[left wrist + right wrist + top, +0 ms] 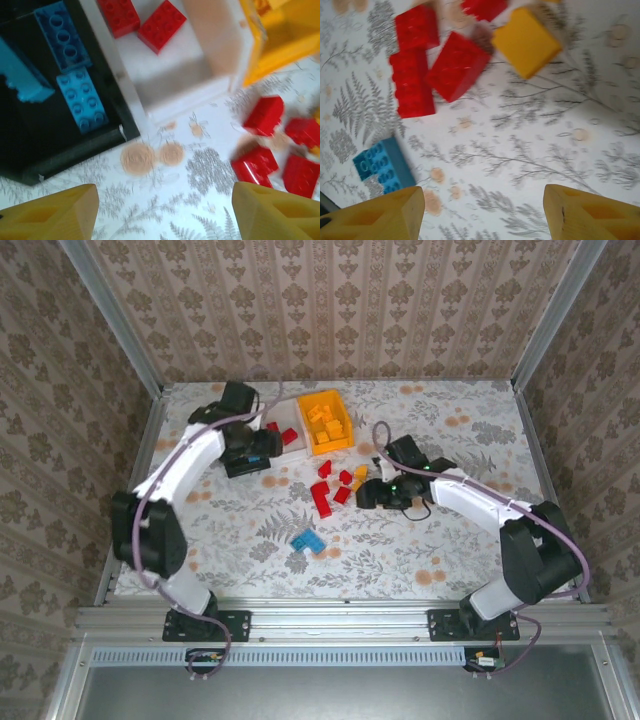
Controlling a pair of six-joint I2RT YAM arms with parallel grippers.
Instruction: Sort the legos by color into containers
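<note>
Fingers [50,212] of the left gripper [165,215] are standing open and empty, black bin [75,152] lying ahead-left; right gripper [482,215] is gaping too, red legos [455,65] lying ahead.

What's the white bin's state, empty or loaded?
Loaded: two red legos lie inside the white bin, seen from the left wrist.

You have the bins [332,448] in a row at the table's [460,440] 11 o'clock, with bricks [160,25] lying in each. At 6 o'clock from the right-hand bin a loose cluster [332,488] lies on the table. Farther along at 6 o'clock, apart, sits a touching pair [307,540].
</note>
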